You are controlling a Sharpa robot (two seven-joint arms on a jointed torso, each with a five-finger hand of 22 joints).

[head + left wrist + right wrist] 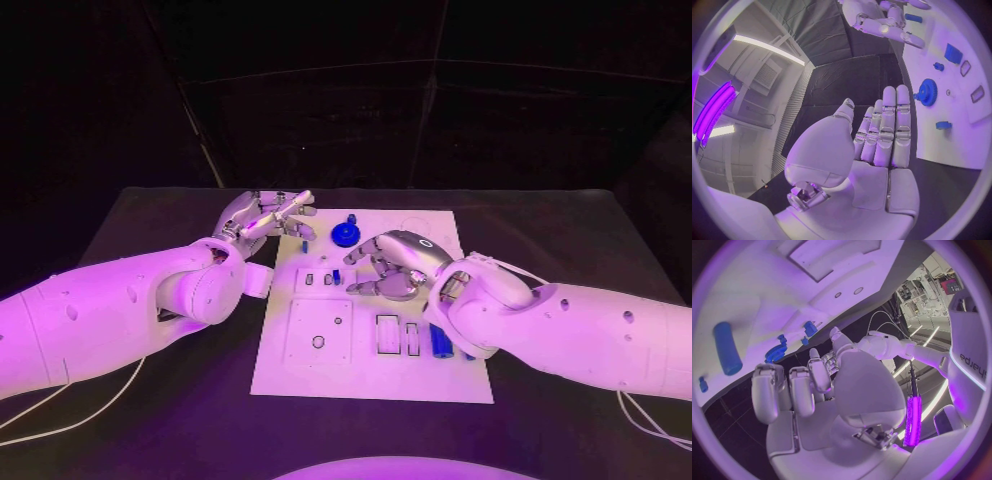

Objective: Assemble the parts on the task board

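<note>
White task board (433,385) sits mid-table, a blue gear (345,234) near its far edge and a blue cylinder (440,341) toward its right edge. Left hand (265,217) hovers at the far-left corner, fingers straight, holding nothing; right hand (392,264) hangs mid-board, fingers curled, empty

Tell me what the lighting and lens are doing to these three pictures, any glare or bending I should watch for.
Head view: purple light tints the white task board and both arms; the room behind is dark. Left wrist view: fisheye curves the board edge, and bright ceiling strips glare beside the left hand. Right wrist view: the board bows above the right hand, and a purple lamp glows near the rim.
</note>
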